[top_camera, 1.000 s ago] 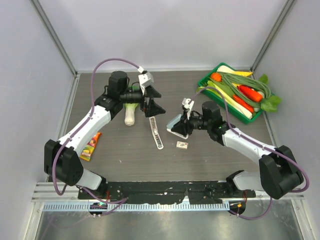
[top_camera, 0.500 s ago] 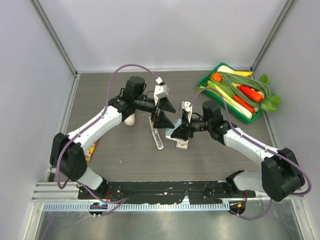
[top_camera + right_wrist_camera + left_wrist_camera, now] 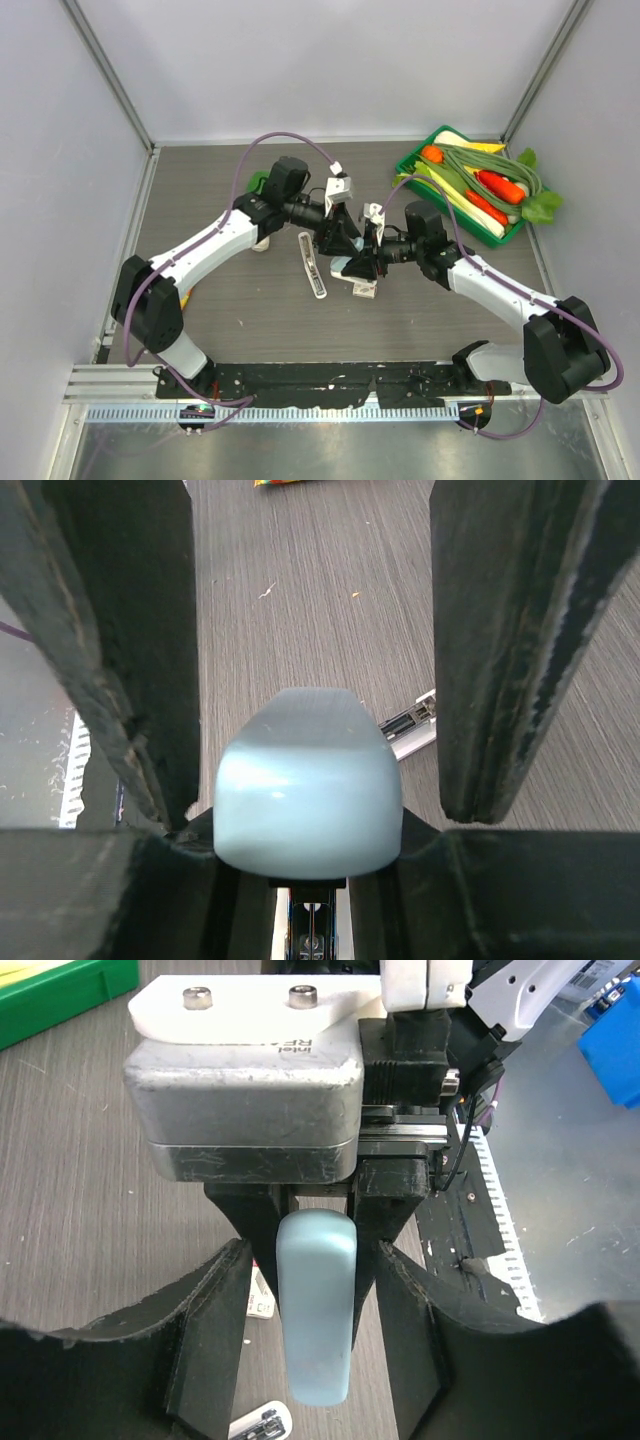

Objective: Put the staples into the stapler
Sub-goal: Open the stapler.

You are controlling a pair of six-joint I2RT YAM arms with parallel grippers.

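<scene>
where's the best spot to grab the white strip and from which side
Take the white strip across its narrow width near the middle, coming straight down from above. It lies flat on the table, long and slim, so probably only its long sides give a short span to pinch.

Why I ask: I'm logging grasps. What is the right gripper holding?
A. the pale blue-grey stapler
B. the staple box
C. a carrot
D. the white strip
A: the pale blue-grey stapler sits clamped in the right gripper, while the staple box and white strip lie on the table.
</scene>
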